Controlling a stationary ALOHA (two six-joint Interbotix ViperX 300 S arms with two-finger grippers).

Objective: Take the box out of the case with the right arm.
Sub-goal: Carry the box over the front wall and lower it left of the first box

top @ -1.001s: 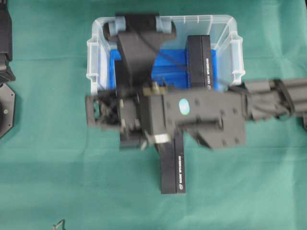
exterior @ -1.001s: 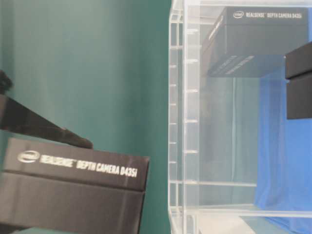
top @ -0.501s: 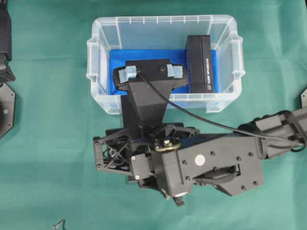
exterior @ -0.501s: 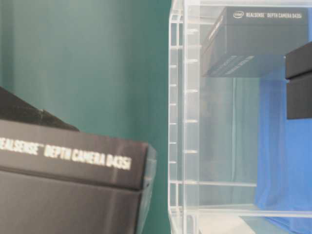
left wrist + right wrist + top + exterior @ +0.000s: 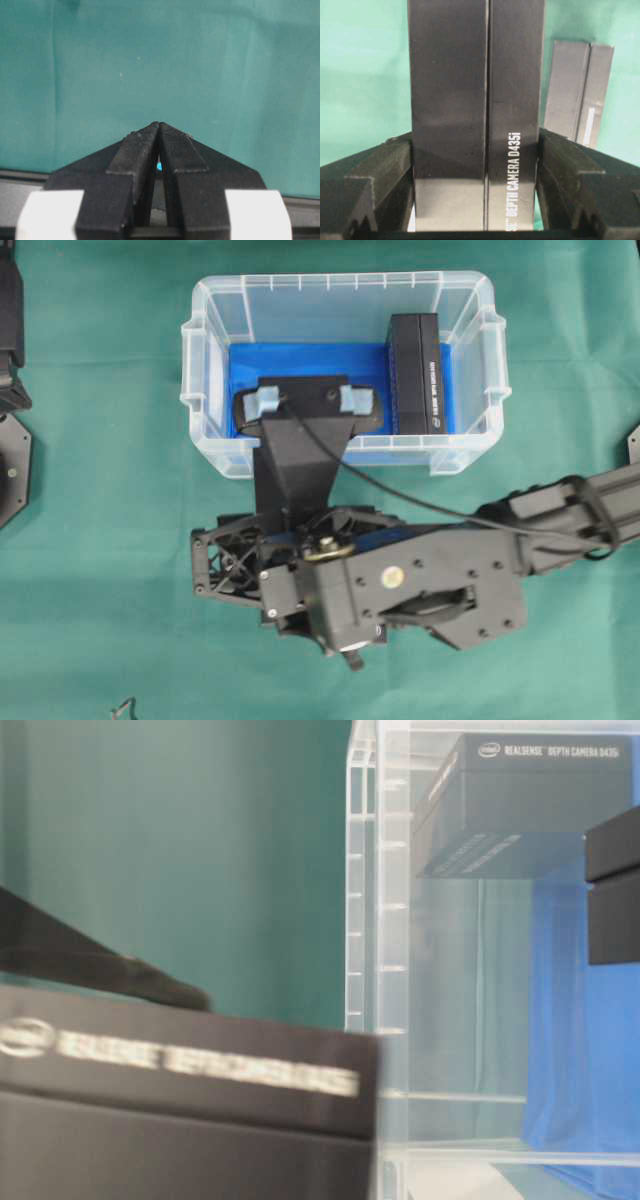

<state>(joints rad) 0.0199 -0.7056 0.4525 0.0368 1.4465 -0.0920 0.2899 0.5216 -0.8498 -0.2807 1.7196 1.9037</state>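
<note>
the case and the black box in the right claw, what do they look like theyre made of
The case: likely clear, glossy moulded plastic; you see through its ribbed walls to the blue lining. The box held in the right claw: probably matte black cardboard with a slight sheen, judging by its straight seam, crisp edges and white printed lettering.

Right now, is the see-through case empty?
No. One black box lies inside the case on its blue lining, by the right wall.

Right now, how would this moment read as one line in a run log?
right gripper: shut on black box, outside case | second box: on cloth | third box: in case | left gripper: shut
</note>
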